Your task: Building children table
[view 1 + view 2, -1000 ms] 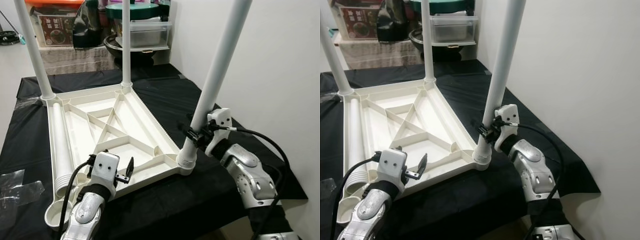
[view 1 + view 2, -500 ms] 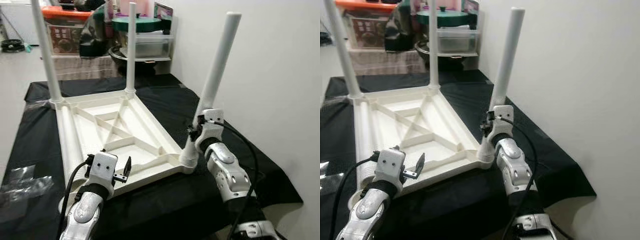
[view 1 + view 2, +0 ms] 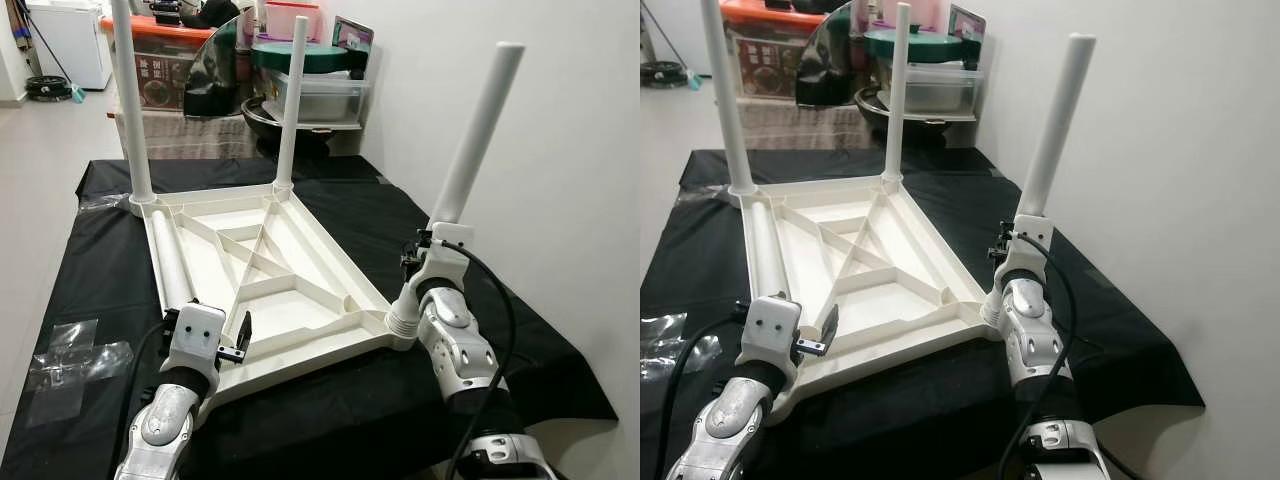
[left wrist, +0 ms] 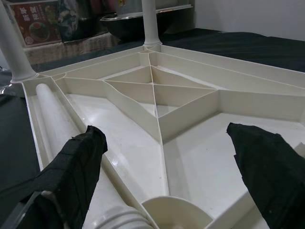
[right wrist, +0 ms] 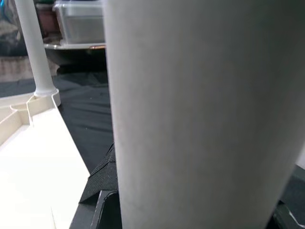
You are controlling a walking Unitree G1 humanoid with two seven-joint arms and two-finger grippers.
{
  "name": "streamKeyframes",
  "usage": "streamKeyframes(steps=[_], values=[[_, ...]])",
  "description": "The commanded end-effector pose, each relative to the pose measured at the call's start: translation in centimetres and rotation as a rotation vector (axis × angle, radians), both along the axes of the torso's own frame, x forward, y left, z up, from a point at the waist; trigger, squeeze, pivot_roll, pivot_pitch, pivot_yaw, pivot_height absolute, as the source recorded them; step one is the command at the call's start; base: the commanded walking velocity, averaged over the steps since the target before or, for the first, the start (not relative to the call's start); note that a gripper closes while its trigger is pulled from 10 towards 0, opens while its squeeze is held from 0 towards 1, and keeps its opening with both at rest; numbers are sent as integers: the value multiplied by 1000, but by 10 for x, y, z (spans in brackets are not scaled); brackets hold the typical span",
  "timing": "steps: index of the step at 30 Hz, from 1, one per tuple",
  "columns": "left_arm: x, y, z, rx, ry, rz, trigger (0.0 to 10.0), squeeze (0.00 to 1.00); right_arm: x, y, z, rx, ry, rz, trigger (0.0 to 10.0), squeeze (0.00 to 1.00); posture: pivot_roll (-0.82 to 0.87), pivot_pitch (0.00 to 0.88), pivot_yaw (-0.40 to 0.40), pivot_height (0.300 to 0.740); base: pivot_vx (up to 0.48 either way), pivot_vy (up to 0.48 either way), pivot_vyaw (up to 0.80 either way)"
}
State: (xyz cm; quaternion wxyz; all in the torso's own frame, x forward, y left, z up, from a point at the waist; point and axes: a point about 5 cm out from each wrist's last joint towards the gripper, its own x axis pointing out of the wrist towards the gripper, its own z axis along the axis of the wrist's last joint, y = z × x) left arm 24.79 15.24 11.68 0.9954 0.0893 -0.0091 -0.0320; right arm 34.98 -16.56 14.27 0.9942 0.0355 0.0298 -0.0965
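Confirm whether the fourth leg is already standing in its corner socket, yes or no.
No: the fourth leg lies flat inside the upturned tabletop, and the near-left socket is empty.

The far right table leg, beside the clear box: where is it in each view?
Left eye: far right leg, upright, top centre.
Right eye: top centre.
Left wrist: beyond the tabletop ribs.
Right wrist: behind the big near leg.
Shared landmark: the tabletop corner at its foot.

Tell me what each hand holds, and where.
Right hand grips the near-right table leg low, just above its socket. Left hand is open, holding nothing.
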Motion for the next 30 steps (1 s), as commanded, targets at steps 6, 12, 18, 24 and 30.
streamKeyframes(steps=[6,12,18,24,30], values=[[0,0,-2,13,1,8,10000,0,-13,-3,-26,22,62,18,10000,0,17,0,-106,740,0,0,0],[1,0,-2,15,1,8,10000,0,-17,-3,-27,-13,50,21,10000,0,14,0,-104,740,0,0,0],[2,1,-2,15,0,9,10000,0,-15,2,-25,-24,47,43,10000,0,14,0,-104,740,0,0,0],[2,1,-2,16,2,8,10000,0,-14,8,-29,-7,78,83,10000,0,19,0,-107,740,0,0,0],[2,-1,-2,15,4,5,10000,0,-15,15,-34,12,112,144,10000,0,15,0,-107,740,0,0,0]])
